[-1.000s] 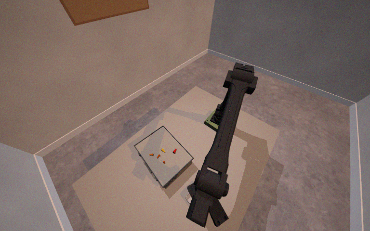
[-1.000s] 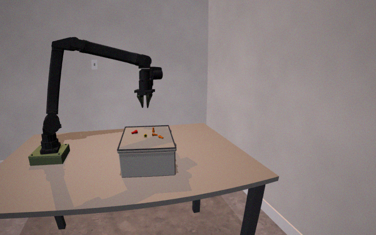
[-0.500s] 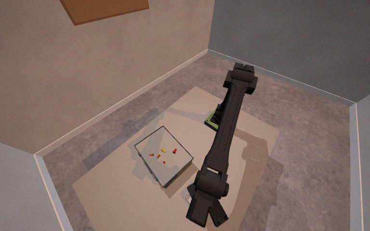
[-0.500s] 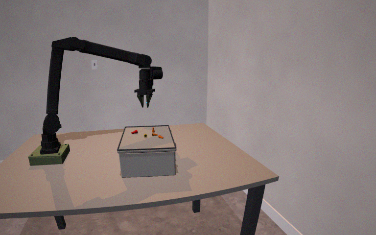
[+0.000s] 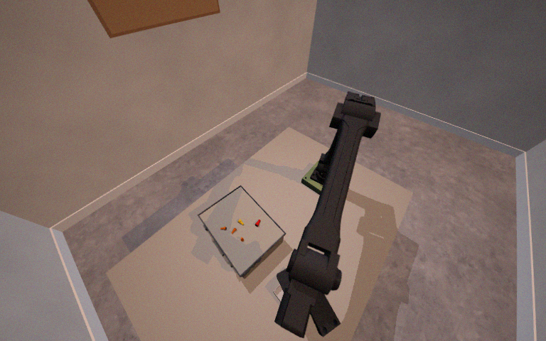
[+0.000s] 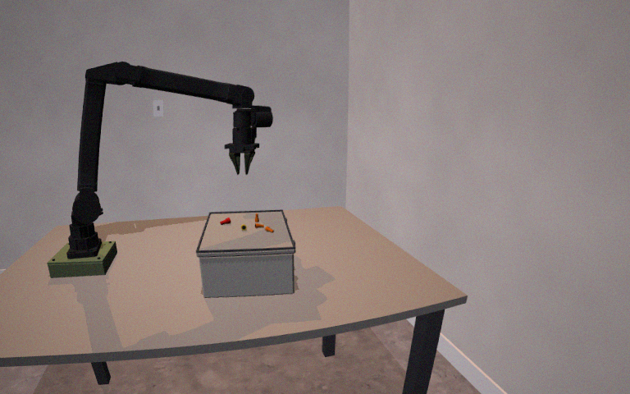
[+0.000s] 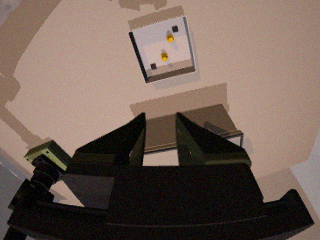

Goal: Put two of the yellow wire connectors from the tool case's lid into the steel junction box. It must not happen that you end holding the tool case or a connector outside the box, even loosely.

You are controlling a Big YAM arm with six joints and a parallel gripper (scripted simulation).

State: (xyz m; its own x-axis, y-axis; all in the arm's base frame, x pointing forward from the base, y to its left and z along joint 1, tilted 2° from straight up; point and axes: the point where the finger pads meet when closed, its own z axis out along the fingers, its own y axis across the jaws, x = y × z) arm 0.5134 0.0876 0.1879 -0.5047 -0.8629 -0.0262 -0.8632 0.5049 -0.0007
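Observation:
The grey tool case (image 5: pixel 241 231) (image 6: pixel 245 231) stands on the table, and its flat lid holds small wire connectors. One yellow connector (image 5: pixel 240 221) lies near the lid's middle, and it also shows in the exterior view (image 6: pixel 243 227). Three orange connectors (image 5: pixel 234 230) and a red one (image 5: pixel 258 222) lie around it. My gripper (image 6: pixel 242 171) hangs high beyond the case's far side, pointing down. Its fingers stand slightly apart with nothing between them. A shallow box with a dark rim (image 7: pixel 214 123), apparently the junction box, lies below the fingers beside the case. The arm hides most of it in the top view.
The arm's green base (image 6: pixel 82 263) sits at one end of the tan table. The table's curved front edge (image 6: pixel 325 327) is near the case. Walls stand close behind and to the right.

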